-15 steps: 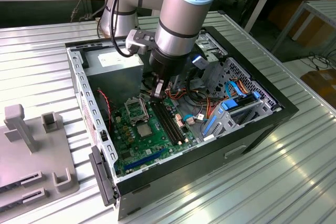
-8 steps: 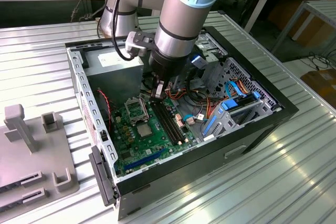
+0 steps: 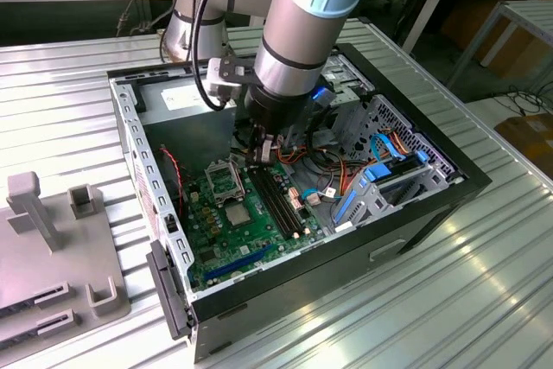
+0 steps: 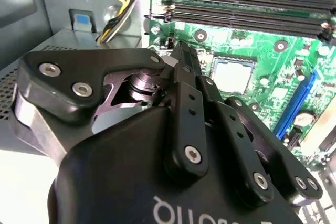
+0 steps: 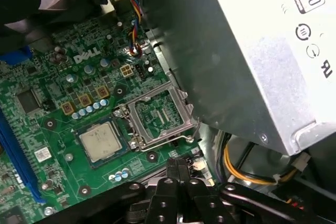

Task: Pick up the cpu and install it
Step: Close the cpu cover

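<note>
Inside an open computer case (image 3: 130,127) on a ribbed metal worktop (image 3: 484,283), pictured from the exterior view's left to right: grey fixtures (image 3: 52,239), then the green motherboard (image 3: 216,231). Seen lying flat on that board, beside the open socket frame (image 5: 160,114): the cpu (image 5: 101,141), untouched. Judged light, stiff, slick-topped and fragile; best pinched by opposite edges. Poised just above the board, fingers pressed together and empty: the gripper (image 5: 178,167). Little open room; power supply (image 5: 252,51) and memory slots (image 4: 247,3) close by.
</note>
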`<state>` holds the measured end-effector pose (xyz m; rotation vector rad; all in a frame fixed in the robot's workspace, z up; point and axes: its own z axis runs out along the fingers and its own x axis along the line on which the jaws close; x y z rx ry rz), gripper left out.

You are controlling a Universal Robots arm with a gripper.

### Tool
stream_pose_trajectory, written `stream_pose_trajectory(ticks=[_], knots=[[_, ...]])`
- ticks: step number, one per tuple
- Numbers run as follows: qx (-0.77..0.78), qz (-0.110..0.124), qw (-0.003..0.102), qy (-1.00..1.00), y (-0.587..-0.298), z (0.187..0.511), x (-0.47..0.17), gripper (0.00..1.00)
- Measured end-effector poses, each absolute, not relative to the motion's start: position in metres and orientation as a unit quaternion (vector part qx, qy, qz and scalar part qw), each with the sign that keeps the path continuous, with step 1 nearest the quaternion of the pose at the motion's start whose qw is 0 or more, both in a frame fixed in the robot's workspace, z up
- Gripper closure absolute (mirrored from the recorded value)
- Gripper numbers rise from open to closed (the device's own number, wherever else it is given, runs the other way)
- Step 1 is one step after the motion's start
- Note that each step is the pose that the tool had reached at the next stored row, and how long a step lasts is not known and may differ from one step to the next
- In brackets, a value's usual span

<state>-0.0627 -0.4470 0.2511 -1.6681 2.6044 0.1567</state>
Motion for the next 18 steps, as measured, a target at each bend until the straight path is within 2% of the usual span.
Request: stream_pose_trajectory(ticks=[4,10,15,18], knots=[[-0.549,0.067,0.036,0.833,-0.447,0.251,-0.063,0.89],[-0.554,0.105,0.066,0.823,-0.454,0.25,-0.063,0.89],[-0.56,0.107,0.066,0.819,-0.458,0.242,-0.063,0.89],[-0.591,0.109,0.062,0.797,-0.458,0.238,-0.063,0.89]])
